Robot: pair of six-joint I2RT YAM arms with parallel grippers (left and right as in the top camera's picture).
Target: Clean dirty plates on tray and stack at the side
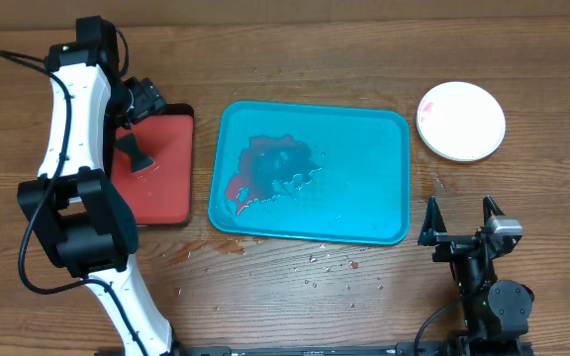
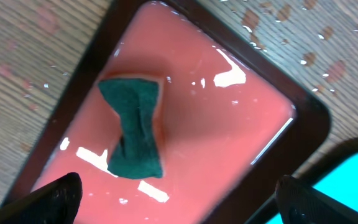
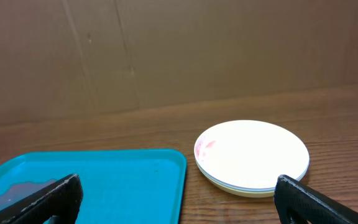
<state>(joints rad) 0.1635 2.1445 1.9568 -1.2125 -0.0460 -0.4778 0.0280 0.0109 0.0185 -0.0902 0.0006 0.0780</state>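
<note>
The plates (image 1: 461,120) sit stacked on the table right of the teal tray (image 1: 364,178), white one on top with a faint red smear at its left edge. In the right wrist view the stack (image 3: 252,157) shows blue and yellow-green rims beneath. The tray (image 3: 104,186) holds no plates, only a red sauce puddle (image 1: 270,168) at its left. My left gripper (image 2: 176,199) is open and empty above the red tray (image 2: 229,124), near a green sponge (image 2: 134,129). My right gripper (image 1: 460,232) is open and empty, near the table's front right.
The small red tray (image 1: 161,168) with a dark rim lies left of the teal tray, with the sponge (image 1: 135,153) on it. Sauce drops and water spots (image 1: 315,259) dot the wood in front of the teal tray. A cardboard wall stands behind the table.
</note>
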